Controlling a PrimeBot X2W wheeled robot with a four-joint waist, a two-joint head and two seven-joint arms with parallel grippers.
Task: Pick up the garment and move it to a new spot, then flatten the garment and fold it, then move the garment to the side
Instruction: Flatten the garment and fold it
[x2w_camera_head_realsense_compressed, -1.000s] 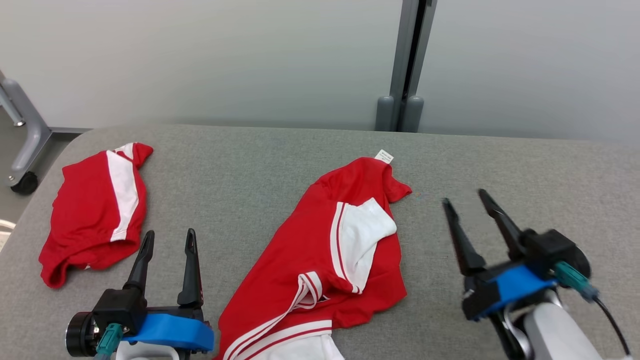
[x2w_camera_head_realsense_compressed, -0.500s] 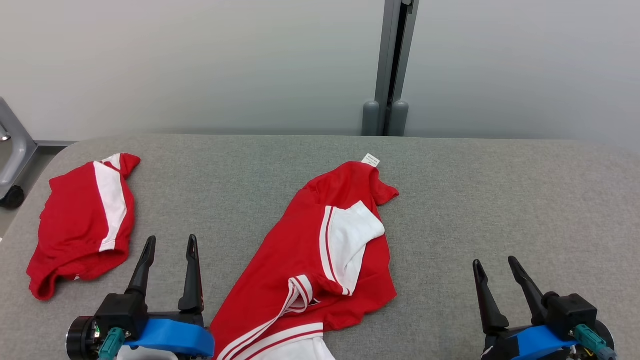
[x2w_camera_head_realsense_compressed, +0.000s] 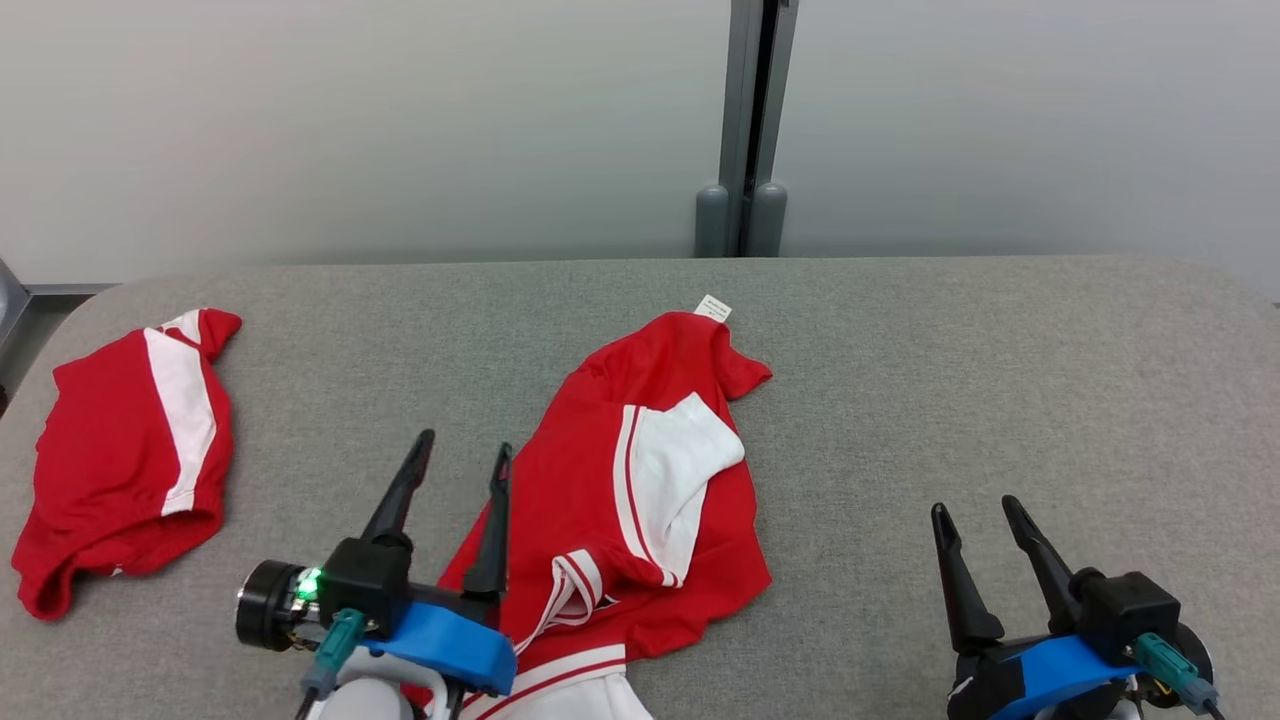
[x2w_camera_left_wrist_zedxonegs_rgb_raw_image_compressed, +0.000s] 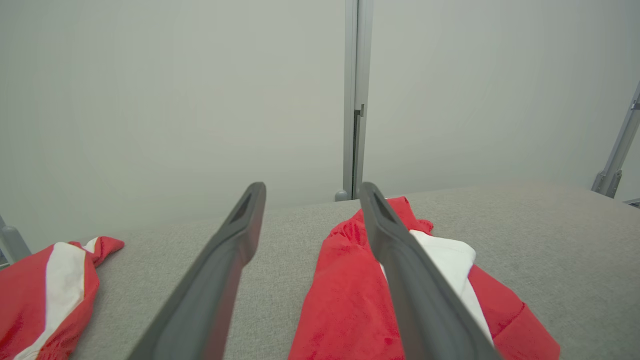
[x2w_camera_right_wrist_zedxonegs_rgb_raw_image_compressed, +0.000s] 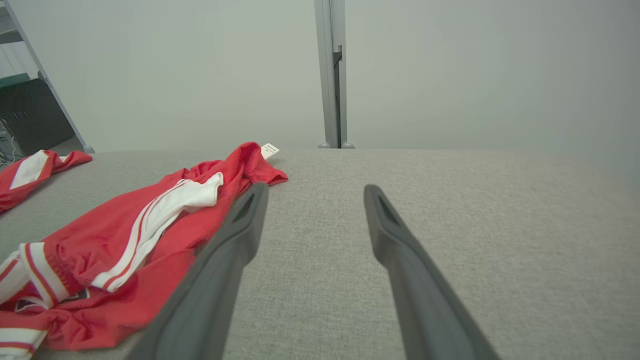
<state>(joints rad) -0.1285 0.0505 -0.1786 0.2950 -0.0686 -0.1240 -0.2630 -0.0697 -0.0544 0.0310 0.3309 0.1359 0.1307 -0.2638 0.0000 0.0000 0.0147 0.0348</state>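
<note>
Head view: the left gripper (x2w_camera_head_realsense_compressed: 466, 443) has moved in from the near left to the garment (x2w_camera_head_realsense_compressed: 590, 470), jaws wide and empty, one finger over its left edge; contact unclear. Jaws of the right gripper (x2w_camera_head_realsense_compressed: 974, 505) also wide and empty, drawn back to the near right edge. The garment lies crumpled mid-table, reaching the near edge. A second red piece (x2w_camera_head_realsense_compressed: 110, 450) sits at the left edge. The table (x2w_camera_head_realsense_compressed: 950, 350) is grey fabric; pale wall (x2w_camera_head_realsense_compressed: 350, 120) and grey post (x2w_camera_head_realsense_compressed: 745, 100) behind.
</note>
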